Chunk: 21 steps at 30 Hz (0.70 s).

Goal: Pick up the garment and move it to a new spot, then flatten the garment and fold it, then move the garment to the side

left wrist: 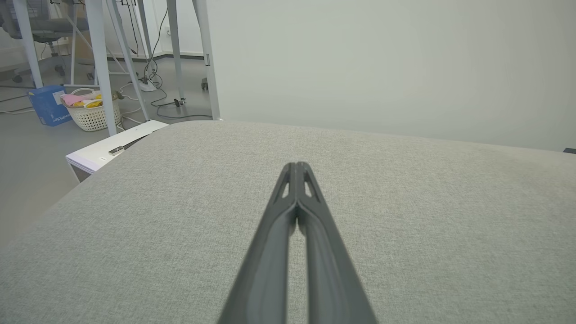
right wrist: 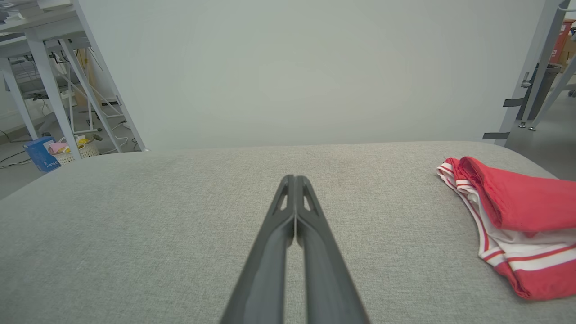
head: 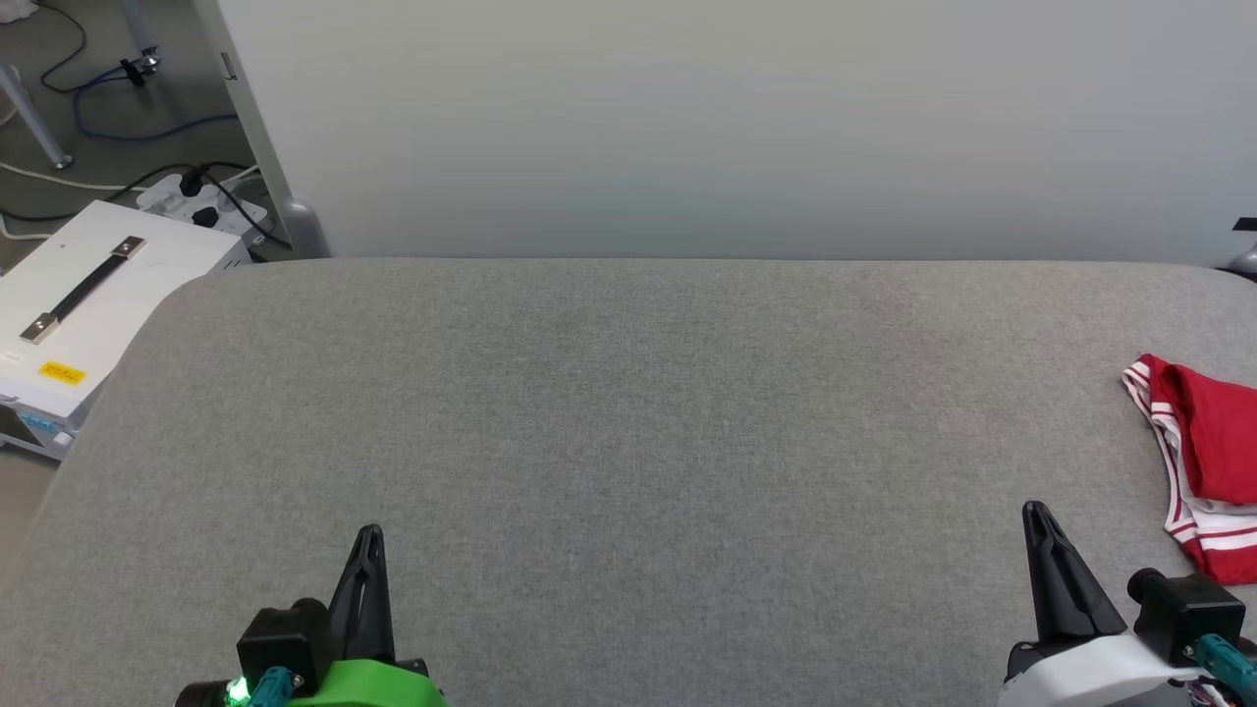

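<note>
The garment [head: 1203,452] lies folded in a red bundle with white-and-red striped trim at the right edge of the grey fabric-covered table [head: 628,412], partly cut off by the head view's border. The right gripper [head: 1033,513] is at the near right, just left of the garment and apart from it, its two dark fingers pressed together. The left gripper [head: 370,532] is at the near left, well apart from the garment, its fingers likewise pressed together. A pale panel [head: 687,128] stands behind the table. Left of the table is a white case [head: 88,295] with a metal handle, with a power strip [head: 201,201] beyond it. Farther off, a woven basket [left wrist: 92,114] sits beside a blue box [left wrist: 47,105].
</note>
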### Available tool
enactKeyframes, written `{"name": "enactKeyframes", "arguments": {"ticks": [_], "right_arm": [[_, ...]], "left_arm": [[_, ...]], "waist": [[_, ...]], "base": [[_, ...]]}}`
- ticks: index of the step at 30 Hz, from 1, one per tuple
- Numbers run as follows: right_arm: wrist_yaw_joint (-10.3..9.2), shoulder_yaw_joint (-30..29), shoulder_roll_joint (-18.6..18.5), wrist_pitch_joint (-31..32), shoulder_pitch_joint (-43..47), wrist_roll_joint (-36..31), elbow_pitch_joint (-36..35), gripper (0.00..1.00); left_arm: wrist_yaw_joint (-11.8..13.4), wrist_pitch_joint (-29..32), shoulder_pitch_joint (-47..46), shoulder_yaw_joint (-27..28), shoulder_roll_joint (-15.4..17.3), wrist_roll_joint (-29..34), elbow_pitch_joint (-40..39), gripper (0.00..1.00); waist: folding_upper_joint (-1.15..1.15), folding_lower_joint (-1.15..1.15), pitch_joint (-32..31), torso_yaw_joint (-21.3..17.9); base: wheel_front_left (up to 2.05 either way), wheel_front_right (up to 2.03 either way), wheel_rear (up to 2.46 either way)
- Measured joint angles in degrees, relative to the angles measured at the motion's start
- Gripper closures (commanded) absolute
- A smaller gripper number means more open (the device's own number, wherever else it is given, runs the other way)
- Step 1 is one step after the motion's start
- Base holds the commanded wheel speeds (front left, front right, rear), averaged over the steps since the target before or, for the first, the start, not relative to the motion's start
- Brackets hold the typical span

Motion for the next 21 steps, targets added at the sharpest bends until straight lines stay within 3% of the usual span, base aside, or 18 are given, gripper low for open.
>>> {"name": "enactKeyframes", "arguments": {"ticks": [21], "right_arm": [[0.00,0.2,0.3,2.2,-0.6,-2.2,-0.7,1.00]], "left_arm": [[0.0,2.3,-0.6,0.1,0.0,1.7,-0.9,1.00]], "waist": [[0.00,0.00,0.7,-0.2]], "base": [[0.00,0.00,0.00]]}}
